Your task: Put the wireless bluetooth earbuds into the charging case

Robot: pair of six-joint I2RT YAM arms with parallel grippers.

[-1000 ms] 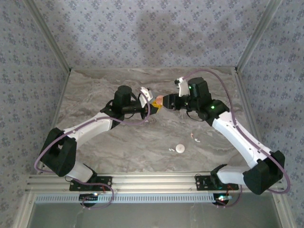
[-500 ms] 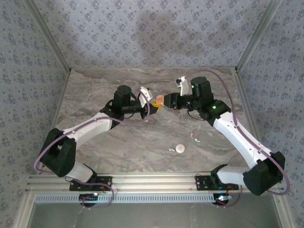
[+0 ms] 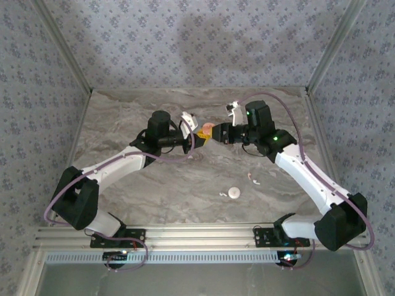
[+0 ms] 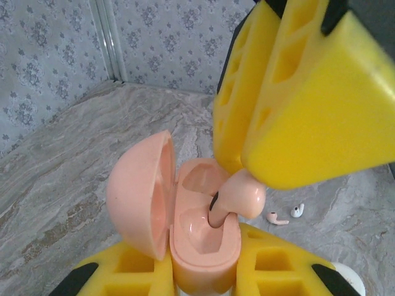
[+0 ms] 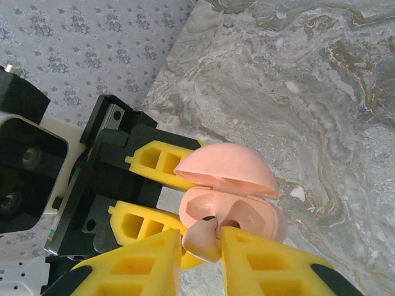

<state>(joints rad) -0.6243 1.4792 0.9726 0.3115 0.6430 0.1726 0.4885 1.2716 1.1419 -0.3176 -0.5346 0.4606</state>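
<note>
Pink plastic first: the charging case (image 4: 199, 250), its lid swung open to the left, is clamped by its base between the yellow pads of the left gripper (image 3: 196, 135) and held up over the middle of the marble table (image 3: 123, 117). Both wells show, and the far one is bare. A pink earbud (image 4: 239, 195) is going stem-first into the nearer one. Its tip is down inside the well but its head stands proud of the rim, so I'd say it isn't seated yet. The right gripper (image 3: 218, 132) has its fingers pinched narrow on that bud's head, close up against the case. Further right, nearer the arms' bases, more things lie on the table: a white earbud (image 3: 223, 194) just beside a white disc (image 3: 233, 192), then a pair of loose earbuds (image 3: 252, 179), one pinkish and one white in the left wrist view. My reckoning: one bud partly in, its mate not yet picked up, and the lid to close after that
</note>
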